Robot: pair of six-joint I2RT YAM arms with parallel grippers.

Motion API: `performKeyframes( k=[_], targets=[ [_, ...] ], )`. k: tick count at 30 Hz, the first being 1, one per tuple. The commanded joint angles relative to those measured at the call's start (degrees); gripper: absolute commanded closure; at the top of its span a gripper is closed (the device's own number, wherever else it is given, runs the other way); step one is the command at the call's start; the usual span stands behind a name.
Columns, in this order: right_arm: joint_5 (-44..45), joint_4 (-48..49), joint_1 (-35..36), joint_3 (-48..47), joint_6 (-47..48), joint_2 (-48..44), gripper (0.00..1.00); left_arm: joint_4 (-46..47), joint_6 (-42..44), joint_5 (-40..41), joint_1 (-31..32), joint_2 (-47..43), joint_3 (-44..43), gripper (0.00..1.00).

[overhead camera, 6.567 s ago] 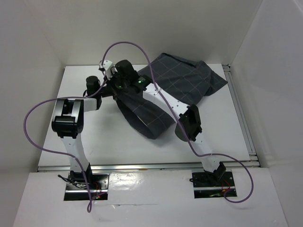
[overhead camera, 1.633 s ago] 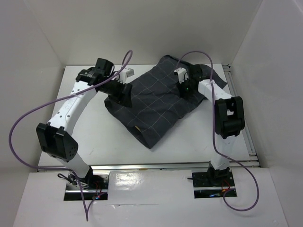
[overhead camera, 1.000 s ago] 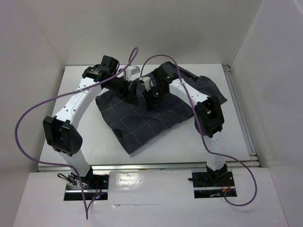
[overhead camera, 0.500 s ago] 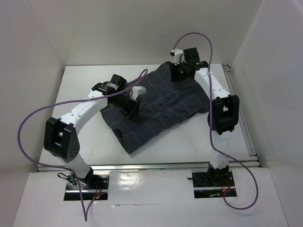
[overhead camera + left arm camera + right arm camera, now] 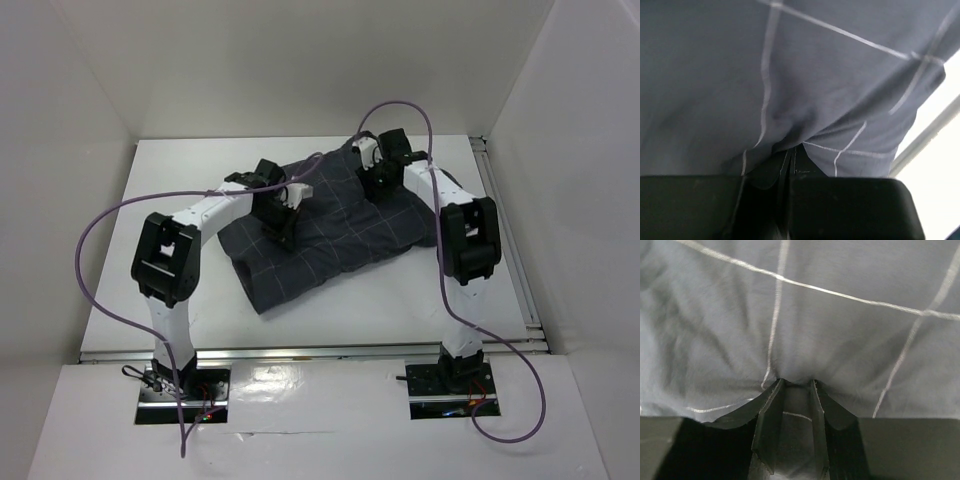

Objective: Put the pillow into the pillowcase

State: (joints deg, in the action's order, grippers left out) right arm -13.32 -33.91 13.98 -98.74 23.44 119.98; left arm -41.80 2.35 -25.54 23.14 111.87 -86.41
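The left hand (image 5: 789, 172) is pinching a small fold of the pillowcase (image 5: 340, 235), its two black fingers (image 5: 850, 205) pressed almost together with the dark cloth bunching up between them. It is gripping the cloth on the left part of the pillowcase, a little in from the left edge. In the left wrist view, cloth is filling most of the frame, with the pale grid lines bending toward the pinch.

The right hand (image 5: 792, 405) is also gripping the pillowcase, with a ridge of cloth standing between its narrowly parted fingers (image 5: 769, 422) and creases fanning out from the grip. This hand is working on the far part of the pillowcase, right of its middle.

The pillowcase is lying on the white surface (image 5: 380, 300), turned at an angle so that one corner is pointing toward the near edge. It is looking rounded and full rather than flat. The pillow is not showing in any view. Purple cables (image 5: 100, 220) are looping above the pillowcase and out past its left side.
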Motion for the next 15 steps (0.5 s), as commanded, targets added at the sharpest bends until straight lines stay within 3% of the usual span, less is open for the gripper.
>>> performKeyframes(
  k=[1,7,11,14,15],
  targets=[
    [-0.4,-7.7,-0.4,7.2,0.1,-2.9,0.65,5.7,-1.2,14.1,-4.4,0.8,-1.6,0.94],
    [-6.4,-12.7,0.7,8.5,-3.9,-6.9,0.65,6.3,-2.4,16.4,-9.8,0.8,-4.8,0.94],
    [-5.9,-10.3,3.4,10.1,-4.5,-9.3,0.65,4.7,-2.4,13.7,-12.2,1.9,-8.4,0.95],
    [-4.3,-7.9,3.3,9.5,-5.2,-9.3,0.65,4.0,-2.4,10.9,-12.2,0.6,-7.9,0.91],
    [-4.3,-7.9,2.3,8.9,-6.0,-8.6,0.62,4.0,-2.4,9.9,-12.2,-0.3,-7.3,0.82]
  ],
)
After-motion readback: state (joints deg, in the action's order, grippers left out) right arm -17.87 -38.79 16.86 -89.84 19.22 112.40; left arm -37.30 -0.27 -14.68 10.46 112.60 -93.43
